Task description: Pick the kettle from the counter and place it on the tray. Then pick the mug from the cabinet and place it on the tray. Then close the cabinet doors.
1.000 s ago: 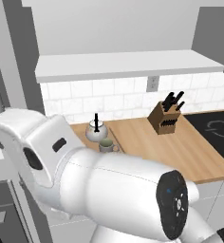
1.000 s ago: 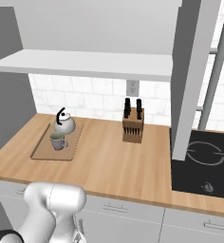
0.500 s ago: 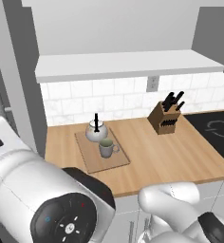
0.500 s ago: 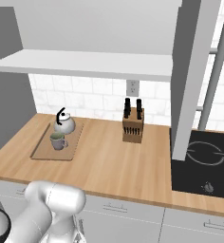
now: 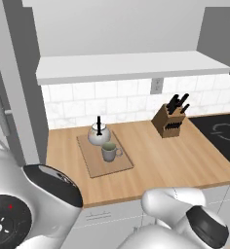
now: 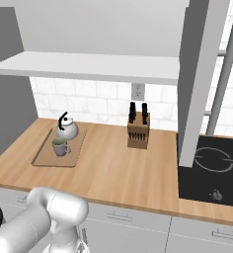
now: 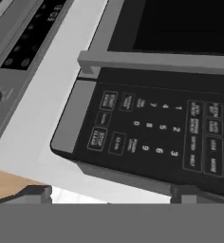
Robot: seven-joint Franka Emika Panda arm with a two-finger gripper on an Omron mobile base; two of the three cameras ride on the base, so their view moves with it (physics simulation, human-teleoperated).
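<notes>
On the wooden counter [image 5: 185, 165], toward its left end, the tray [image 5: 98, 165] already carries both pieces: the kettle [image 5: 98, 136] sits at the back of it, black handle up, and the mug [image 5: 108, 152] stands just in front of the kettle, close beside it, handle turned to the right. From the right base view the same pair shows on the tray [image 6: 45, 159], kettle [image 6: 67, 129] behind, mug [image 6: 60, 147] nearer the front edge. A knife block [image 5: 168, 122] stands well apart to the right, near the tiled wall, and a black cooktop [image 6: 211, 168] lies at the far right end of the counter.

So the two carrying steps look finished, and what is left, to my eye, is the cabinet doors. The wall cabinet [image 5: 126, 34] above the counter shows mostly its pale inside floor and a flat grey back; I can make out the doors swung out at the sides from the base views, so the doors are not yet shut.

The gripper [image 7: 111, 192] has its two dark tips set far apart at the bottom of the hand view, spread wide with nothing between them. It faces a dark keypad panel [image 7: 152, 128] on some appliance, not the cabinet.

With the doors still open, the arm would need to swing up toward the cabinet front and push the panels flat; otherwise little remains to do.
</notes>
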